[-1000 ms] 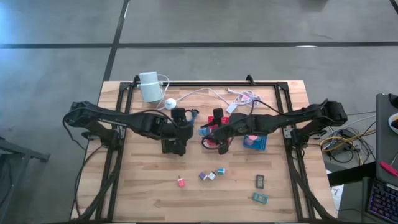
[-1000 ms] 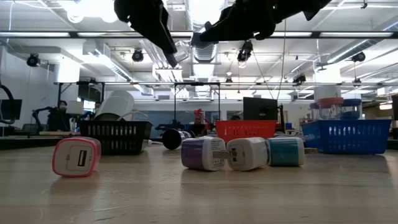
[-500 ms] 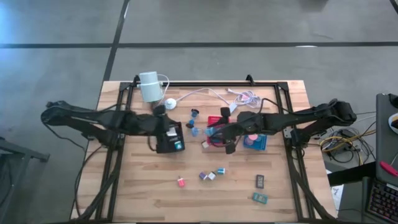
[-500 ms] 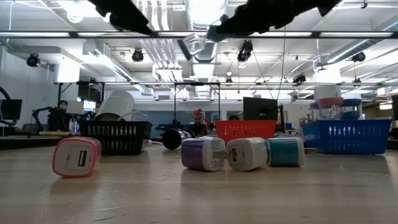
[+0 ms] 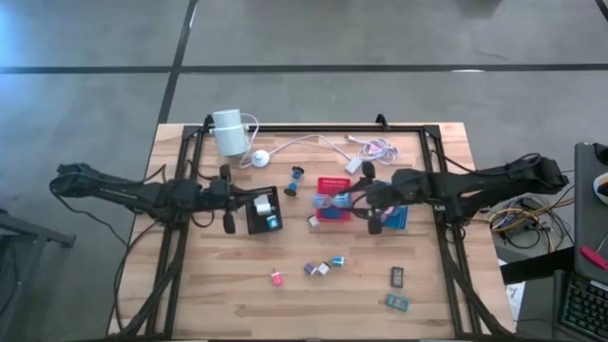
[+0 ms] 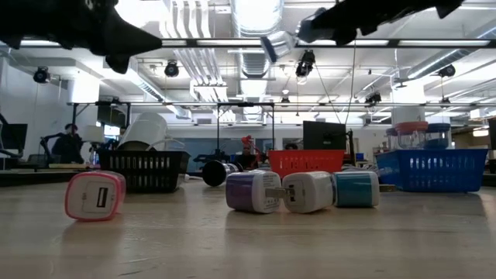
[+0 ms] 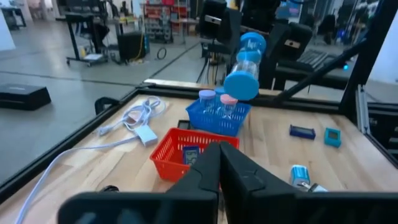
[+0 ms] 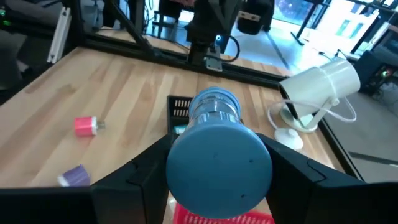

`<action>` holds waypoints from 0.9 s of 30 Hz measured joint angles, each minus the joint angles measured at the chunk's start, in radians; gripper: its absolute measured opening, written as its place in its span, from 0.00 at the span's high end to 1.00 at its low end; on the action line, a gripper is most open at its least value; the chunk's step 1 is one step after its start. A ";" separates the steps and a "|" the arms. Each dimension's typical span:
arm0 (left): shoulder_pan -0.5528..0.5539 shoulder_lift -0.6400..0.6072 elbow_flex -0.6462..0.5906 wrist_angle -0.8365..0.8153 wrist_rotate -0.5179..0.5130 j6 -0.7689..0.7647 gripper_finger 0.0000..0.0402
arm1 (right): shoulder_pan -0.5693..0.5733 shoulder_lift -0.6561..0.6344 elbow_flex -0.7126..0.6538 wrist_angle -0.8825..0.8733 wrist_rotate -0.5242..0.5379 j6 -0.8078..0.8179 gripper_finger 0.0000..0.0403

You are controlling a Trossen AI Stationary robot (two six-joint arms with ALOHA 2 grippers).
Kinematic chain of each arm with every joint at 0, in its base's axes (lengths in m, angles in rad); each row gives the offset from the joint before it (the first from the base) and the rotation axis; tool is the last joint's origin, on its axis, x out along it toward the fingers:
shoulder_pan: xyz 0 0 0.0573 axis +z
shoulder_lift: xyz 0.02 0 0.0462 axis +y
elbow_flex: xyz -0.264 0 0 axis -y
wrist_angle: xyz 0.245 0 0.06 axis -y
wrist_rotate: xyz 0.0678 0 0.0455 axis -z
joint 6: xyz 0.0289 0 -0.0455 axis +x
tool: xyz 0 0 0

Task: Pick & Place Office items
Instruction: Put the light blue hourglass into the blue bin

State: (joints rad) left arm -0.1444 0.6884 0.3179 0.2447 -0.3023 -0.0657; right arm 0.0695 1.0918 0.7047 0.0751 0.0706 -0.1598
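My right gripper (image 5: pixel 348 199) is shut on a small clear container with blue ends (image 8: pixel 217 140), held in the air over the red tray (image 5: pixel 334 182); the container (image 7: pixel 244 65) also shows in the left wrist view. My left gripper (image 7: pixel 221 169) is shut and empty, level, drawn back left of the black tray (image 5: pixel 249 224). Near the front edge lie a pink block (image 6: pixel 95 194), purple (image 6: pixel 252 191), white (image 6: pixel 308 191) and teal (image 6: pixel 356 188) blocks, and dark clips (image 5: pixel 397 276). My right gripper pinches the container between its two fingers (image 8: pixel 140 171), at the sides of the blue end nearest the wrist (image 8: pixel 180 163). The fingers come about level from the table's right and lie along the container. Its other end (image 6: pixel 273 46) juts out toward the left, clear of everything.
The black tray holds a white and a blue piece. A blue tray (image 5: pixel 404 219) with round pieces sits under my right arm. A small blue item (image 5: pixel 297 178) lies on its side between the black and red trays. A white cylinder device (image 5: pixel 228 131) and cables (image 5: pixel 328 144) lie at the far edge.
My left gripper has drawn back from over the black tray toward the table's left edge and tipped up to about level, uncovering the tray and its pieces. My right gripper has moved toward the right edge with the container, which stays lifted clear.
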 joint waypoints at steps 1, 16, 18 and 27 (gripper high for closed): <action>0.000 -0.011 -0.017 0.014 0.000 -0.001 0.98 | 0.003 -0.016 -0.013 -0.006 0.001 0.005 0.51; 0.000 -0.092 -0.143 0.062 -0.003 -0.020 0.98 | 0.006 -0.219 -0.139 -0.040 0.043 0.144 0.52; 0.000 -0.109 -0.143 0.054 0.000 -0.009 0.99 | 0.008 -0.240 -0.139 -0.073 0.046 0.161 0.52; -0.002 -0.174 -0.166 0.048 0.023 0.017 0.99 | 0.082 -0.377 -0.138 -0.238 0.138 0.246 0.52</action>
State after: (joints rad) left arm -0.1459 0.5141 0.1515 0.2929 -0.2792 -0.0490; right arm 0.1515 0.7150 0.5671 -0.1630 0.2090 0.0857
